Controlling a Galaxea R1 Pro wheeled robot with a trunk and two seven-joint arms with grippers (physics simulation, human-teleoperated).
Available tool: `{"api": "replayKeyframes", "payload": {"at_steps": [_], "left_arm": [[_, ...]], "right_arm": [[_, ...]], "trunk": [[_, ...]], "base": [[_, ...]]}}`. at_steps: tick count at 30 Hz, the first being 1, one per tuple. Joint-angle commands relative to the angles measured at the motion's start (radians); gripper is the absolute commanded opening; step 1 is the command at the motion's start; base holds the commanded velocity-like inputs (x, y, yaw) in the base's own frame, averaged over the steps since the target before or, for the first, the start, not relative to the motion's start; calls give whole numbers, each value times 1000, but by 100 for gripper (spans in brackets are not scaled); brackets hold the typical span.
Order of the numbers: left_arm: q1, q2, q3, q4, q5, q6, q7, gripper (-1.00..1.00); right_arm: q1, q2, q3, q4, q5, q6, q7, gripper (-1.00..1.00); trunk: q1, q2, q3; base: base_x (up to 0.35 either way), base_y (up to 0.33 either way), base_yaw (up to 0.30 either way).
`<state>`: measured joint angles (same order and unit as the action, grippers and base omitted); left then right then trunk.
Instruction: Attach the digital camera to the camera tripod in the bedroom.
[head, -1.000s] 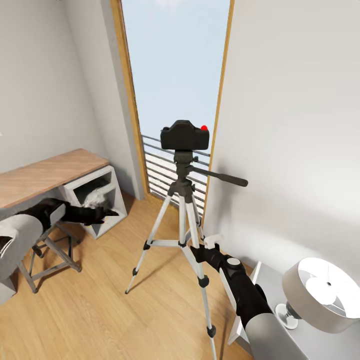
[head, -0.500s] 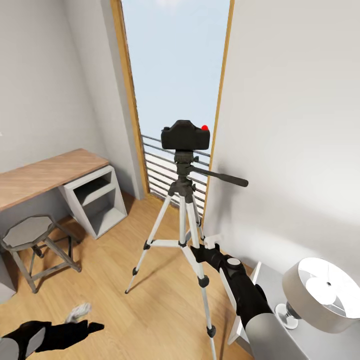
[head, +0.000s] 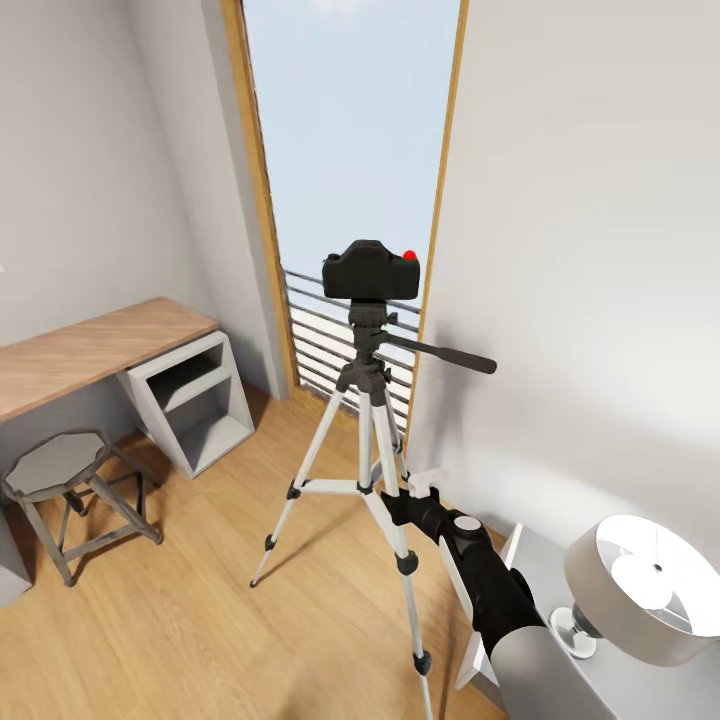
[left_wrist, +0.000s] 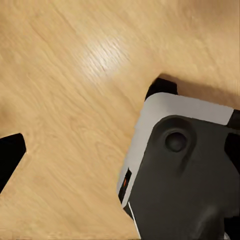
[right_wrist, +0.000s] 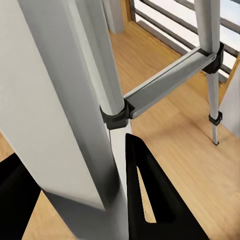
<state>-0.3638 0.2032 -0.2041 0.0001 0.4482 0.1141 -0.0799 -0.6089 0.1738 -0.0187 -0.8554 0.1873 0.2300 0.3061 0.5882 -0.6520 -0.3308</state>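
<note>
1. The small matte-black DSLR-shaped digital camera (head: 369, 271) with a bright red round button on its top sits level on the black head of the tall silver-grey three-legged camera tripod (head: 366, 430). It is in front of the tall wood-framed window (head: 345, 160).
2. The camera's long axis runs across the head view, with the red button at the right end. Which way the lens faces cannot be told.
3. The tripod stands upright on the light wood plank floor (head: 200, 600), its legs spread. Its long black handle reaches out to the right and slightly downward, towards the pale grey wall.
4. The right gripper (head: 415, 490) is at the tripod's near leg, about level with the cross braces. In the right wrist view its black fingers (right_wrist: 150, 200) lie on either side of the leg (right_wrist: 107, 80) (contact not confirmed); I cannot tell whether they grip it.
5. The left gripper (left_wrist: 9, 155) shows one black fingertip over bare floor, beside a grey-and-black part of the robot. I cannot tell how far open it is.
6. A wood-topped desk (head: 90, 350), grey cube shelf (head: 190, 400) and octagonal grey stool (head: 60, 465) stand at left. A round grey lamp (head: 640, 590) stands at lower right.
</note>
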Motion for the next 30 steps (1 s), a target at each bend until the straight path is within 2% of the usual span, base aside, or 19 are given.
{"api": "replayKeyframes", "payload": {"at_steps": [1, 2, 3, 4, 7, 23, 30], "left_arm": [[2, -14, -8, 0, 23, 2, 52, 100], [4, -26, -8, 0, 36, 1, 96, 100], [7, -52, -8, 0, 71, -1, 185, 100], [9, -62, -8, 0, 89, -3, 218, 100], [10, -76, -8, 0, 115, -9, 262, 100], [30, -93, -9, 0, 121, -8, 278, 100], [34, -96, -8, 0, 122, -11, 279, 100]], "right_arm": [[0, 1, -4, 62, 17, 17, 7, -100], [0, 1, -4, 62, 17, 18, 8, 100], [0, 1, -4, 63, 17, 20, 9, 100], [0, 1, -4, 63, 17, 22, 10, 100], [0, 1, -4, 63, 18, 42, 11, 100], [0, 1, -3, 62, 24, 54, 9, 100], [0, 1, -3, 62, 26, 54, 9, 100]], "trunk": [[0, -1, -1], [0, -1, -1], [0, -1, -1], [0, -1, -1], [0, -1, -1], [0, -1, -1], [0, -1, -1]], "base": [[0, 0, 0], [0, 0, 0], [0, 0, 0], [0, 0, 0], [0, 0, 0], [-7, 0, 0], [-247, 0, 0]]}}
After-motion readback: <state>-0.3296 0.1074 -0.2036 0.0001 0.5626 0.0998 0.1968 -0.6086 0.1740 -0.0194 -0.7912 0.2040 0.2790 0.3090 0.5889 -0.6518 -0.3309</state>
